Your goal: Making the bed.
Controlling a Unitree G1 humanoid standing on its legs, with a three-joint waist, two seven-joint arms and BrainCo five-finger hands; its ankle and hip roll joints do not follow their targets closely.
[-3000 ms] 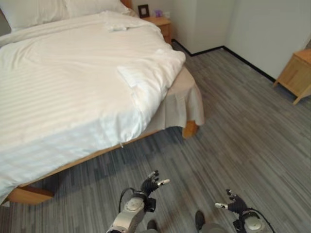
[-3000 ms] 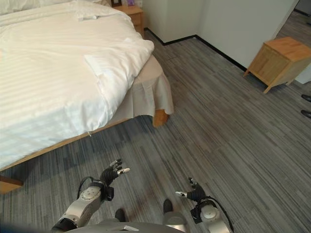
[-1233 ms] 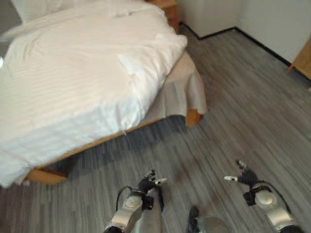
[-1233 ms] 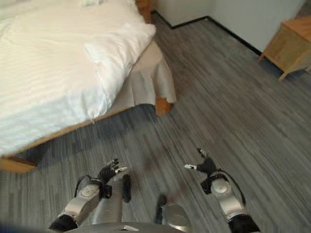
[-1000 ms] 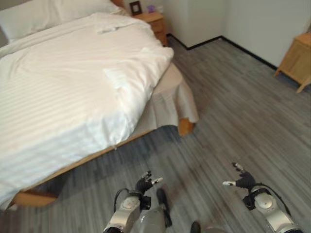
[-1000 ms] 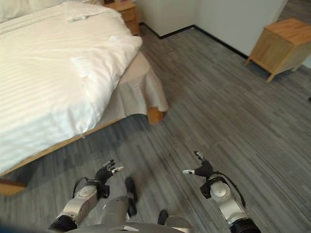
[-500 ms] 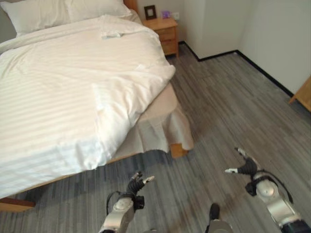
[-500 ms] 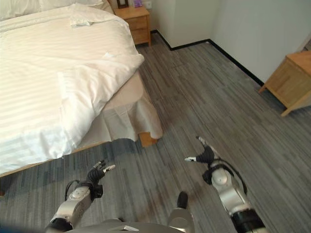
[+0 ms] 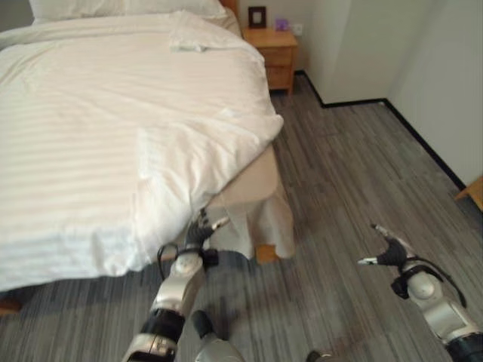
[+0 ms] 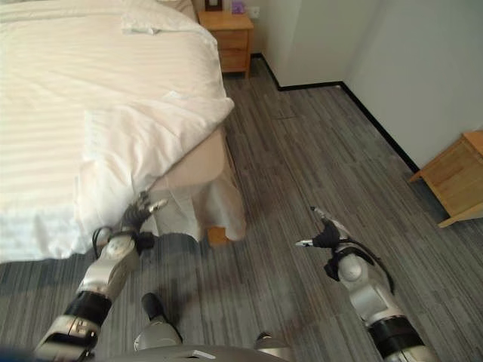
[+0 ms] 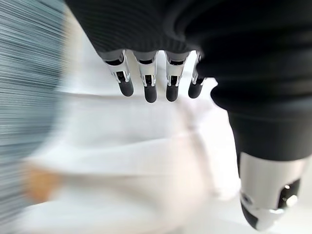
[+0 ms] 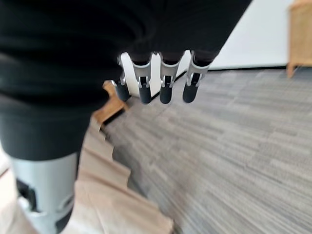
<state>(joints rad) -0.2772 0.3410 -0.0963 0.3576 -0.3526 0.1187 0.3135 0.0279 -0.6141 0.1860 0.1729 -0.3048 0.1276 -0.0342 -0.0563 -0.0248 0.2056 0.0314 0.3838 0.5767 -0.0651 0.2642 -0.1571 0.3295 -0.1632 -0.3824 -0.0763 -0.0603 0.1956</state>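
Right eye view shows the wooden cabinet (image 10: 458, 177) beyond right hand (image 10: 327, 234).

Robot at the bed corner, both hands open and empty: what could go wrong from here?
1. The left hand is close to where the duvet corner overhangs the bed skirt; it may grab skirt along with, or instead of, duvet.
2. The right hand hangs over the floor, well off the bed; a one-handed pull would likely drag the duvet further askew.
3. The bed leg sits just past the left hand, so stepping in might clip it.
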